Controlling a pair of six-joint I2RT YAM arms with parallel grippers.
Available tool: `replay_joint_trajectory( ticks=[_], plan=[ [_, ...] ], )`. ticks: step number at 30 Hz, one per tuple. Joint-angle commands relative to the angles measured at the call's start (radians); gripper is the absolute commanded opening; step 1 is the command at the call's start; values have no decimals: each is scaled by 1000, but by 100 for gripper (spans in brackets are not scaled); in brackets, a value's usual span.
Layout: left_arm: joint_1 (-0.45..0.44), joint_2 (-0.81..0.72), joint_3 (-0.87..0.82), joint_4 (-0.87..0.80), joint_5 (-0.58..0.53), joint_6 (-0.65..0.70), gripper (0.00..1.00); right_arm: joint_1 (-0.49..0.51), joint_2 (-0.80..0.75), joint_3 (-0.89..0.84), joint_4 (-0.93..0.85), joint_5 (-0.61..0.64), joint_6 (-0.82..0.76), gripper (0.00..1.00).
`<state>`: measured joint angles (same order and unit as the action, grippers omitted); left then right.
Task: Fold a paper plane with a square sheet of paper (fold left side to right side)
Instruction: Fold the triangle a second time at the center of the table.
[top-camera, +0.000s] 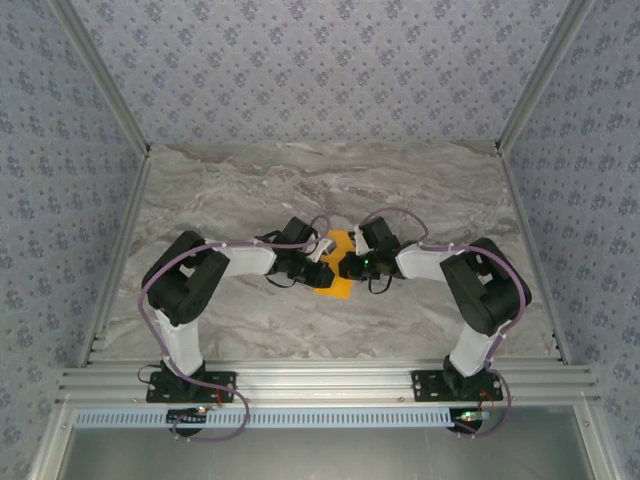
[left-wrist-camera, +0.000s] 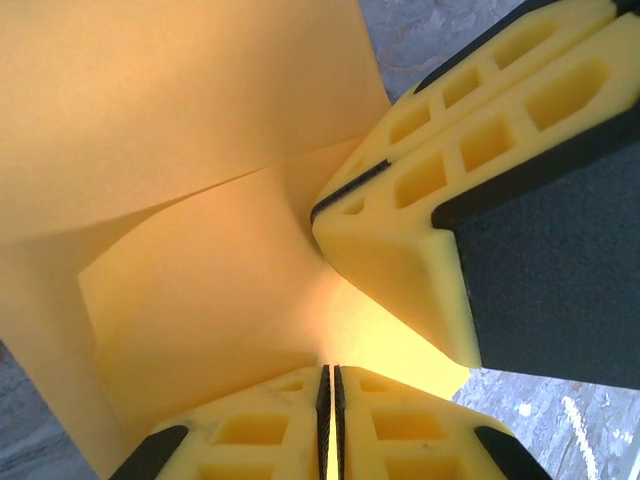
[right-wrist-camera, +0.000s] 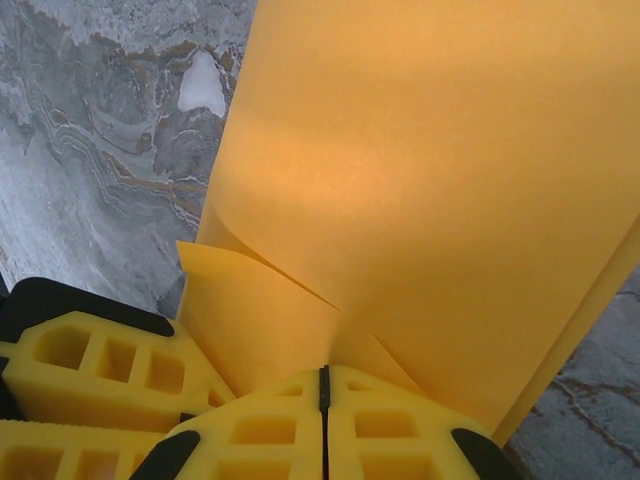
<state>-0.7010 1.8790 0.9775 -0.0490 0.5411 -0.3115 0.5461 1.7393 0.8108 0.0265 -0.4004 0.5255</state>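
While the left pincer (left-wrist-camera: 330, 378) is still closing and the right pincer (right-wrist-camera: 323, 378) clamps the square sheet of paper (right-wrist-camera: 430, 200), a grey marbled surface (top-camera: 330, 180) lies beneath them, ringed by patterned walls (top-camera: 320, 70).

Soft even light, faint shadows; warm glow on paper (right-wrist-camera: 430, 180), slight foreground blur.

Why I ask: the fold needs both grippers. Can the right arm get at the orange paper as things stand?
Yes, apparently: the right gripper is shut on the paper, close beside the left gripper, which is still closing. Nothing blocks it.
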Motion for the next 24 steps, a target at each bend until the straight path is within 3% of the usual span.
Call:
replay_joint_trajectory(
  ticks=[1, 24],
  plan=[
    [17, -10, -58, -47, -23, 14, 12, 1, 31, 5, -111, 64, -26, 5],
    [27, -131, -212, -62, -32, 12, 10, -19, 30, 10, -140, 59, -38, 5]
  ],
)
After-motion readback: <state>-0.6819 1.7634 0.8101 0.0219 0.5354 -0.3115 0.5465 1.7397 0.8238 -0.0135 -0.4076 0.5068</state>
